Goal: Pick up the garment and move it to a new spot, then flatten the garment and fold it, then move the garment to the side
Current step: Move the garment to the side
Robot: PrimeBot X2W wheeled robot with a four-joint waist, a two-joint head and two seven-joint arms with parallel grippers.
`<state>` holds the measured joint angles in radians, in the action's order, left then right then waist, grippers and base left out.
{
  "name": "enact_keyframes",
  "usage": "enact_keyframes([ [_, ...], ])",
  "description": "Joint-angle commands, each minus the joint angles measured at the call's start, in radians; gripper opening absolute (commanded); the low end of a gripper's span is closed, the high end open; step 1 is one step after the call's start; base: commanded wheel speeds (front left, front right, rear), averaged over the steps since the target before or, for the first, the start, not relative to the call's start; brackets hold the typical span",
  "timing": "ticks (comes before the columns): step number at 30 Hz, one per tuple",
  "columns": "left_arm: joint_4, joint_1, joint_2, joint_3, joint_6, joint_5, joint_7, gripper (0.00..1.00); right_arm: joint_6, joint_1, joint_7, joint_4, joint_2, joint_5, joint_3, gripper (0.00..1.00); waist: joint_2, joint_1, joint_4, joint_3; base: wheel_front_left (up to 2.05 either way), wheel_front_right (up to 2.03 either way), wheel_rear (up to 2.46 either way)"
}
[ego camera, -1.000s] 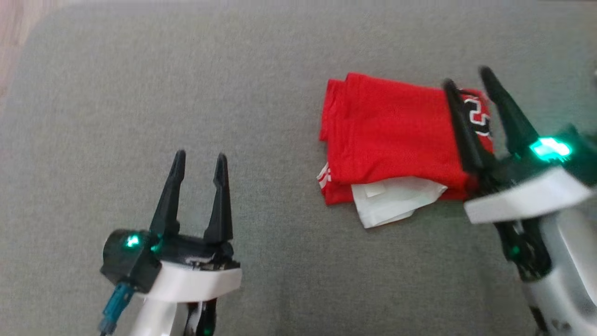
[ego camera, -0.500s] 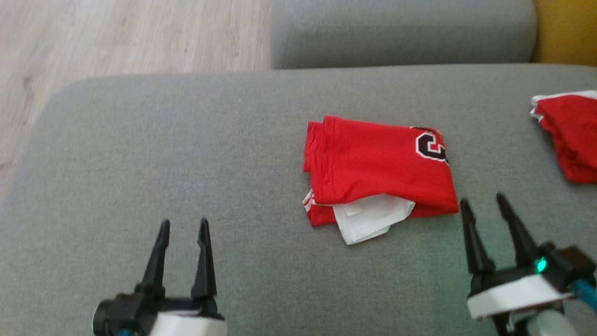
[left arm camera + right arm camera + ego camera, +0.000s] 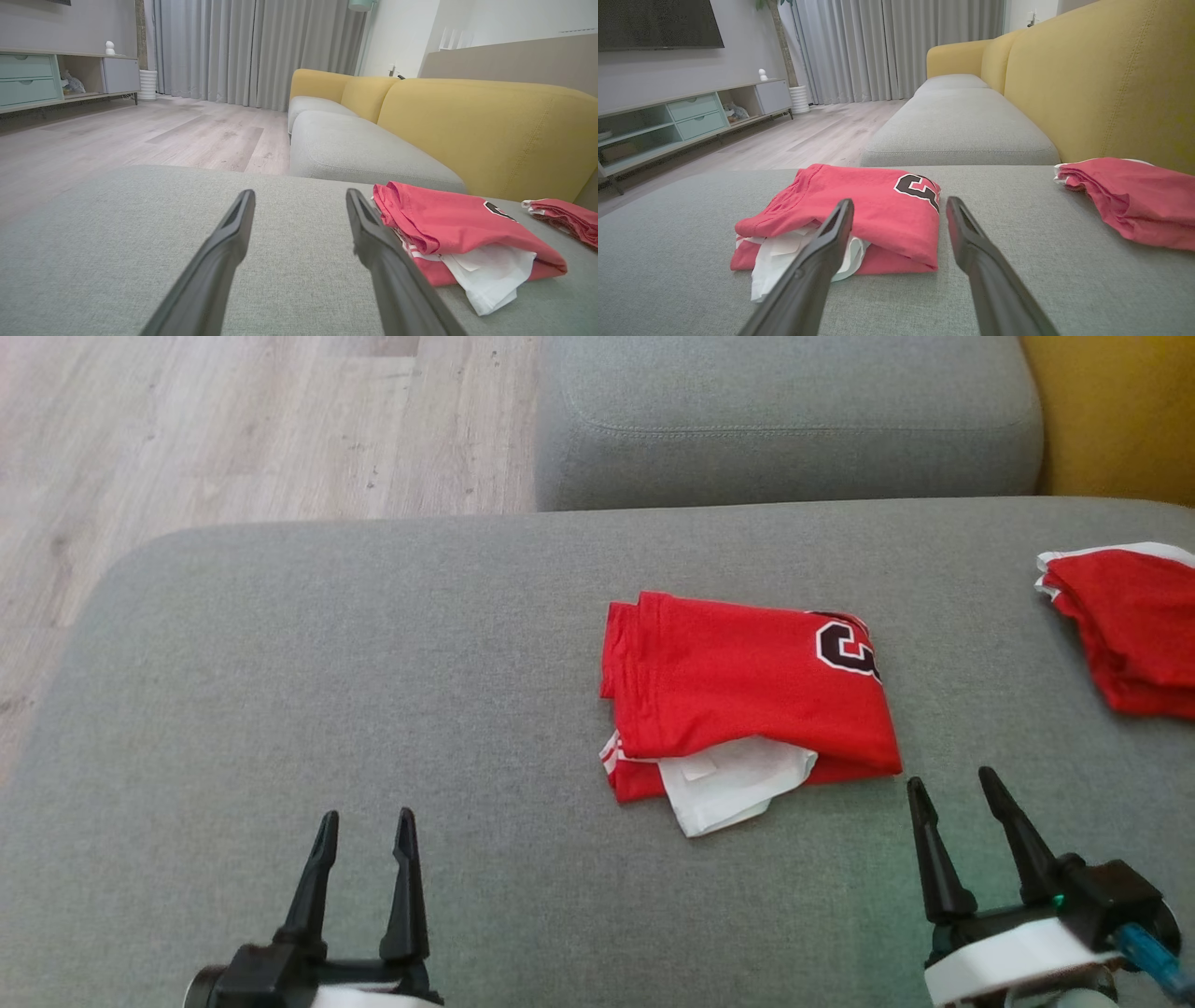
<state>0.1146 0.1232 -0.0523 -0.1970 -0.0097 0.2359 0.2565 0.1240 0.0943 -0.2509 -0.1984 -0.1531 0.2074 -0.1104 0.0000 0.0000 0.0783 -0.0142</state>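
A red garment with a black-and-white emblem lies folded on the grey sofa cushion, with white fabric sticking out from its near edge. The same folded garment appears right of the fingers in the left wrist view, and the garment lies just beyond the fingertips in the right wrist view. My left gripper stands open and empty at the lower left, well apart from the garment. My right gripper is open and empty, just off the garment's near right corner.
A second red garment lies at the cushion's right edge, also in the right wrist view. Another grey seat cushion lies behind, with a yellow backrest to the right. Wooden floor lies beyond the cushion's left edge.
The head camera has tilted up, bringing the floor and rear cushion into view. My right gripper has drawn back from the garment's right end toward me; the left has drawn back too.
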Motion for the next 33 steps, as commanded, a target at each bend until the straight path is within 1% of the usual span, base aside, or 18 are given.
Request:
enact_keyframes([
  [1,-0.028,-0.025,0.002,0.033,0.0,-0.013,0.005,1.0,0.007,-0.018,-0.011,0.026,-0.006,-0.01,-0.016,1.0,0.0,0.0,-0.001,-0.001,0.0,0.0,0.0],
  [17,-0.012,-0.022,0.002,0.027,0.004,-0.041,0.005,1.0,0.007,-0.008,-0.011,-0.008,0.031,0.003,0.024,1.0,0.0,0.0,-0.005,-0.004,0.0,0.0,0.0],
  [22,-0.016,-0.028,0.002,0.021,0.002,-0.053,0.005,1.0,0.007,-0.028,-0.011,-0.048,0.047,0.019,0.046,1.0,0.0,0.0,-0.007,0.021,0.0,0.0,0.0],
  [25,-0.023,-0.037,0.002,0.015,0.004,-0.062,0.005,1.0,0.007,-0.077,-0.011,-0.105,0.052,0.039,0.062,1.0,0.0,0.0,-0.008,0.056,0.0,0.0,0.0],
  [27,-0.03,-0.052,0.002,0.009,0.006,-0.067,0.005,1.0,0.007,-0.138,-0.011,-0.151,0.049,0.046,0.069,1.0,0.0,0.0,-0.008,0.089,0.0,0.0,0.0],
  [28,-0.03,-0.052,0.002,0.009,0.006,-0.067,0.005,1.0,0.007,-0.138,-0.011,-0.151,0.049,0.046,0.069,1.0,0.0,0.0,-0.008,0.089,0.0,0.0,0.0],
  [31,-0.035,-0.074,0.002,-0.003,0.009,-0.068,0.005,1.0,0.007,-0.251,-0.003,-0.243,0.047,0.077,0.075,1.0,0.0,0.0,-0.005,0.131,0.0,0.0,0.0],
  [33,-0.035,-0.091,0.002,-0.014,0.01,-0.068,0.005,1.0,0.007,-0.332,0.029,-0.3,0.039,0.094,0.067,1.0,0.0,0.0,0.001,0.159,0.0,0.0,0.0],
])
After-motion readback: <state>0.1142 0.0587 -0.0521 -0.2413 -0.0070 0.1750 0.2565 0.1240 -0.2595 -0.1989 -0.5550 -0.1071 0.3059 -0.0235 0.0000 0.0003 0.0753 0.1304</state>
